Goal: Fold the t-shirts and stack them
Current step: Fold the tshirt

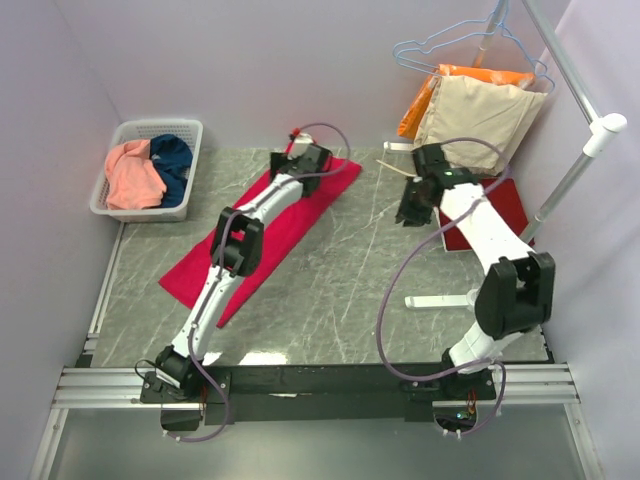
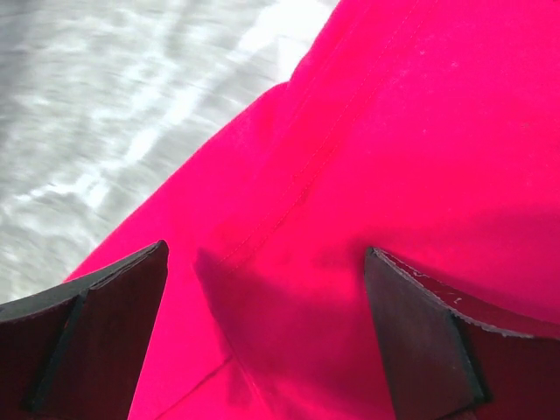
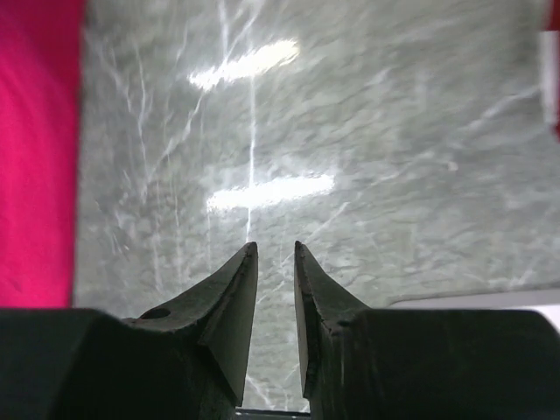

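Observation:
A bright crimson-red t-shirt (image 1: 290, 225) lies in a long strip slanting across the left half of the marble table (image 1: 350, 280). My left gripper (image 1: 304, 152) hovers over its far end, open wide. In the left wrist view the left gripper (image 2: 267, 249) has only red cloth (image 2: 420, 131) and a seam below it. My right gripper (image 1: 406, 216) hangs over bare table at centre right. Seen from the right wrist, the right gripper (image 3: 276, 247) is open by a narrow gap with nothing in it. A darker red stiff object (image 1: 508, 198) lies flat under the right arm.
A white basket (image 1: 160, 124) at the back left holds a salmon-pink t-shirt (image 1: 133, 175) and a dark teal-blue one (image 1: 173, 160). Beige (image 1: 480, 112) and orange (image 1: 432, 90) garments hang at the back right from a white rack pole (image 1: 570, 180). Its white foot (image 1: 440, 300) lies on the table.

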`<state>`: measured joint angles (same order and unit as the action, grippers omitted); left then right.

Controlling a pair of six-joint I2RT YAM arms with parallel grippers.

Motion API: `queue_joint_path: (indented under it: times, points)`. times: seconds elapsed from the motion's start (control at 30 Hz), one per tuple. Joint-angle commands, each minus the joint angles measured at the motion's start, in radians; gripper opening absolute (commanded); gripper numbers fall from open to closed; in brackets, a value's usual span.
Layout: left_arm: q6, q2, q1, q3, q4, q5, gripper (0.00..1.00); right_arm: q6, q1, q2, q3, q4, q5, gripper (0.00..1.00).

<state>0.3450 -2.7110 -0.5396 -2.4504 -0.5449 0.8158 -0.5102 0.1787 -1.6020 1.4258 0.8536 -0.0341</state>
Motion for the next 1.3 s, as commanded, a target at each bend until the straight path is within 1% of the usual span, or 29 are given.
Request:
queue_joint_path:
  times: [0.0, 0.07, 0.1, 0.13, 0.17, 0.2, 0.23, 0.27, 0.33, 0.37, 0.43, 0.5, 0.57, 0.67, 0.7, 0.73, 0.8, 0.87, 0.97, 1.03, 1.07, 1.1, 1.17, 1.27]
  points:
    - [-0.009, -0.027, 0.084, 0.017, -0.070, -0.006, 0.99, 0.030, 0.099, -0.082, 0.056, 0.019, 0.030, 0.31]
    - [-0.049, 0.002, 0.095, 0.048, -0.029, -0.039, 0.99, 0.029, 0.154, -0.113, 0.070, 0.016, 0.025, 0.30]
    - [-0.054, 0.043, 0.107, 0.069, 0.006, -0.102, 0.99, 0.027, 0.171, -0.142, 0.076, 0.013, 0.016, 0.31]
    - [-0.055, 0.069, 0.113, 0.082, 0.023, -0.127, 1.00, 0.029, 0.186, -0.157, 0.090, 0.009, 0.005, 0.31]
    - [-0.049, 0.098, 0.118, 0.096, 0.046, -0.157, 0.99, 0.030, 0.220, -0.173, 0.100, 0.001, -0.004, 0.31]
    - [-0.041, 0.164, 0.133, 0.120, 0.063, -0.188, 0.99, 0.035, 0.240, -0.206, 0.113, -0.002, -0.004, 0.31]
    - [-0.026, 0.196, 0.142, 0.123, 0.074, -0.254, 0.99, 0.042, 0.260, -0.226, 0.142, -0.002, 0.000, 0.31]
    - [0.014, 0.226, 0.153, 0.120, 0.071, -0.277, 0.99, 0.053, 0.313, -0.249, 0.160, 0.001, 0.011, 0.31]
    - [0.043, 0.305, 0.188, 0.093, 0.059, -0.314, 0.99, 0.085, 0.372, -0.326, 0.226, 0.015, 0.063, 0.32]
    - [0.045, 0.331, 0.196, 0.090, 0.062, -0.310, 0.99, 0.100, 0.427, -0.355, 0.251, 0.037, 0.080, 0.32]
    - [0.020, 0.404, 0.210, 0.090, 0.068, -0.270, 0.99, 0.137, 0.484, -0.432, 0.315, 0.044, 0.111, 0.32]
    - [-0.033, 0.447, 0.220, 0.090, 0.065, -0.204, 0.99, 0.169, 0.557, -0.498, 0.363, 0.053, 0.102, 0.34]
    - [-0.063, 0.459, 0.234, 0.086, 0.030, -0.124, 0.99, 0.185, 0.600, -0.538, 0.435, 0.061, 0.076, 0.34]
    - [-0.046, 0.522, 0.271, 0.175, 0.028, -0.060, 1.00, 0.219, 0.669, -0.630, 0.563, 0.093, 0.018, 0.35]
    - [-0.031, 0.525, 0.295, 0.176, -0.039, -0.044, 0.99, 0.239, 0.686, -0.679, 0.605, 0.110, 0.010, 0.35]
    - [-0.015, 0.530, 0.306, 0.177, -0.067, -0.041, 0.99, 0.249, 0.720, -0.703, 0.690, 0.128, 0.004, 0.35]
    - [0.028, 0.548, 0.334, 0.205, -0.142, -0.056, 0.99, 0.254, 0.743, -0.751, 0.764, 0.148, -0.018, 0.36]
    - [0.081, 0.559, 0.349, 0.218, -0.196, -0.069, 0.99, 0.257, 0.762, -0.771, 0.788, 0.136, -0.078, 0.37]
    - [0.130, 0.582, 0.369, 0.258, -0.273, -0.105, 0.99, 0.275, 0.783, -0.788, 0.835, 0.122, -0.102, 0.37]
    - [0.156, 0.626, 0.388, 0.293, -0.288, -0.154, 0.99, 0.279, 0.789, -0.786, 0.829, 0.101, -0.134, 0.37]
    - [0.167, 0.648, 0.392, 0.350, -0.277, -0.167, 1.00, 0.285, 0.795, -0.789, 0.826, 0.084, -0.147, 0.37]
    - [0.170, 0.693, 0.403, 0.382, -0.262, -0.178, 0.99, 0.294, 0.800, -0.794, 0.825, 0.076, -0.165, 0.38]
    - [0.173, 0.730, 0.415, 0.442, -0.239, -0.202, 0.99, 0.303, 0.806, -0.803, 0.819, 0.050, -0.190, 0.37]
    - [0.180, 0.773, 0.440, 0.459, -0.242, -0.240, 0.99, 0.325, 0.817, -0.809, 0.771, -0.013, -0.240, 0.37]
